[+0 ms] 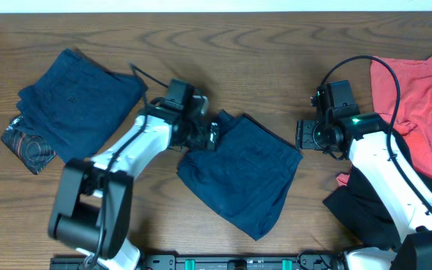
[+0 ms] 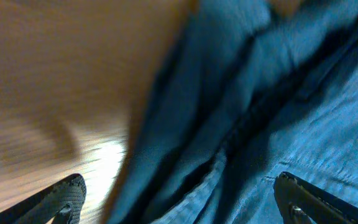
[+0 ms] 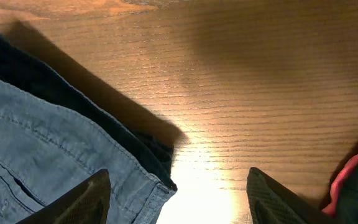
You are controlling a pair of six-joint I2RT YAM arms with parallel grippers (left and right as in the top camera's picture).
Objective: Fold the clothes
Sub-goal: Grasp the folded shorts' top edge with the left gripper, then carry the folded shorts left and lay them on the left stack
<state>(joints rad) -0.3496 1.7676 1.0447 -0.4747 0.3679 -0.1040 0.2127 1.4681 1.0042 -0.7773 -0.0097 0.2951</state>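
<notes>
The left hand (image 2: 182, 200) hangs low over the left edge of the navy garment (image 1: 240, 174). Its two fingers (image 2: 64, 198) are spread wide, with cloth under the gap and nothing pinched between them. The right hand (image 3: 176, 196) is spread the same way and grips nothing. It hovers over bare bench (image 3: 260, 93) just beside the garment's right corner, whose stitched hem shows under its left finger.

The navy garment lies in the middle of the bench between the two hands. It is turned at an angle and mostly flat, but rumpled into ridges along the edge below the left hand. Well apart to the left, a folded navy piece (image 1: 77, 101) rests partly on a dark patterned cloth (image 1: 27, 142). On the right, beside and under the right arm, a red T-shirt (image 1: 418, 97) and a black garment (image 1: 358, 202) lie in a loose heap.

The garment looks soft, limp and light, a little firmer along its seams. Lifted by a single point it would likely sag and trail, so the stitched corners of one edge seem the best holds, one for each hand. In the rumpled part, a pinch may catch only the top layer
</notes>
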